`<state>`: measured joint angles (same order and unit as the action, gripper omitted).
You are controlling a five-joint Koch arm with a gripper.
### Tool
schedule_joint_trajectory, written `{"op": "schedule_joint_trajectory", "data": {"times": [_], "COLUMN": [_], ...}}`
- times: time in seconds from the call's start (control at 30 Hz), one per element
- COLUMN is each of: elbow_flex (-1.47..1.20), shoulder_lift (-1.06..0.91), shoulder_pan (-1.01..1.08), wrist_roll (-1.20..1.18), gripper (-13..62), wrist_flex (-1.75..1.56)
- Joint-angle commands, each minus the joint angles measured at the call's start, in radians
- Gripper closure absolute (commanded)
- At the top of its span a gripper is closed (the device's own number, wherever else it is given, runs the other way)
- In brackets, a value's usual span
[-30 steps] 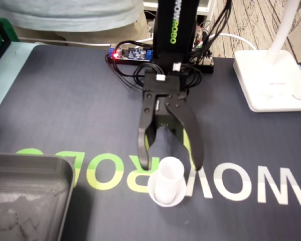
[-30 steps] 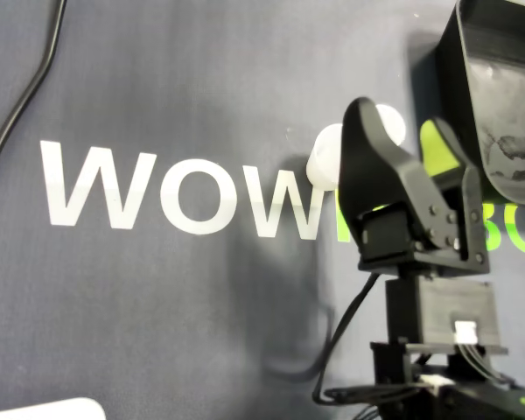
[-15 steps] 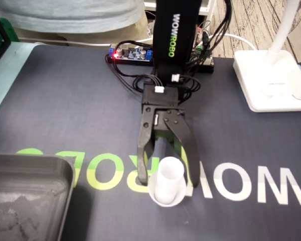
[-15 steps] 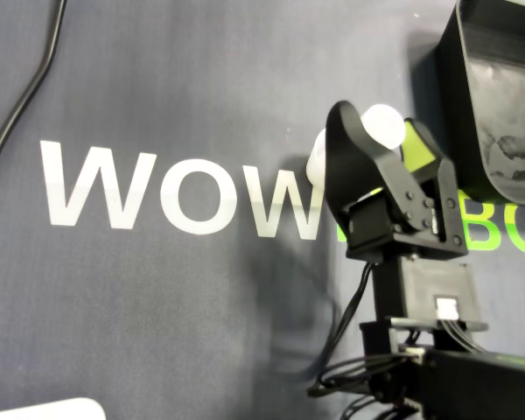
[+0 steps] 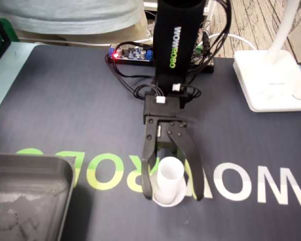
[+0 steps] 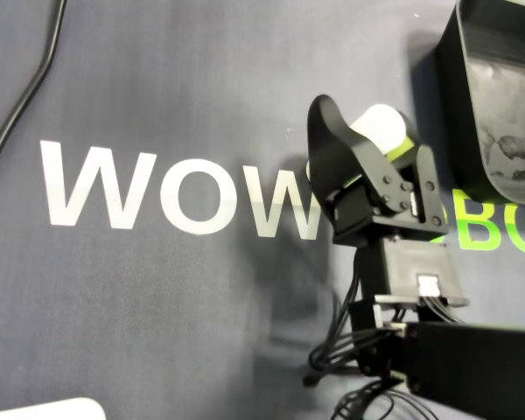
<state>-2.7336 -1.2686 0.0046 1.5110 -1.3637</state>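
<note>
Here, fixed view: grey tray [image 5: 30, 201] well left of jaws. Gripper [image 5: 172, 195] spread, one jaw each side of white cup [image 5: 169, 173]. Cup upright between tips, contact unclear. Lamp base [image 5: 271, 80] far right, its corner shown in the overhead view too. Overhead view: gripper body hides cup's lower part.

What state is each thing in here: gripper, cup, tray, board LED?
gripper: open, jaws on either side of the cup
cup: upright on the mat
tray: nothing in the visible part
board LED: lit red
</note>
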Motion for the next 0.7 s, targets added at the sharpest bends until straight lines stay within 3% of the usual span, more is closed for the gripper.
{"op": "schedule_joint_trajectory", "data": {"times": [0.0,0.37,0.67], "elbow_flex": [0.032,0.026,0.009], "shoulder_lift": [0.0,0.009,0.011], "shoulder_pan": [-0.002,-0.012,-0.023], "wrist_roll": [0.025,0.034,0.032], "gripper": [16.6,19.3,28.7], "wrist_flex": [-0.094,-0.087,-0.084]}}
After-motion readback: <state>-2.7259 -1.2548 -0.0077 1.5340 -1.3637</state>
